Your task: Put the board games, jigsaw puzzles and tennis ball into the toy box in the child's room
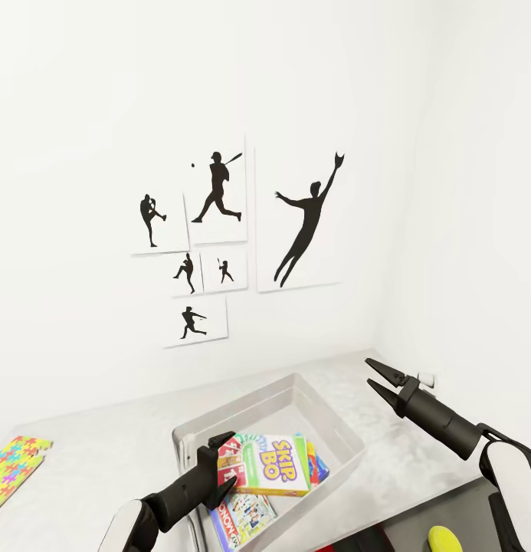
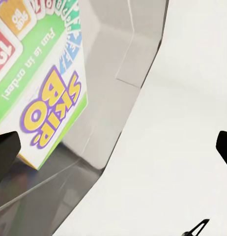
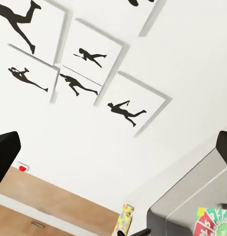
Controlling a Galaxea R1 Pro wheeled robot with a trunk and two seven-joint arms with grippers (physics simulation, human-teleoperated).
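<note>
Hovering over the toy box (image 1: 326, 418) on the counter (image 1: 104, 445), the left pincer (image 1: 223, 460) was spread and held nothing.

The grey bin sat on the pale counter below black silhouette pictures (image 1: 219, 230) on the white wall, and it held a Skip-Bo game box (image 1: 273, 464) lying on a Monopoly box (image 1: 242, 514) and other colourful boxes. The left pincer sat at the bin's near left rim, just beside the Skip-Bo box; whether it touched the box I cannot tell. The right pincer (image 1: 378, 381) hung to the right of the bin, above the counter, its fingers apart and empty. A jigsaw puzzle (image 1: 12, 468) lay flat at the counter's far left, well apart from the bin.
</note>
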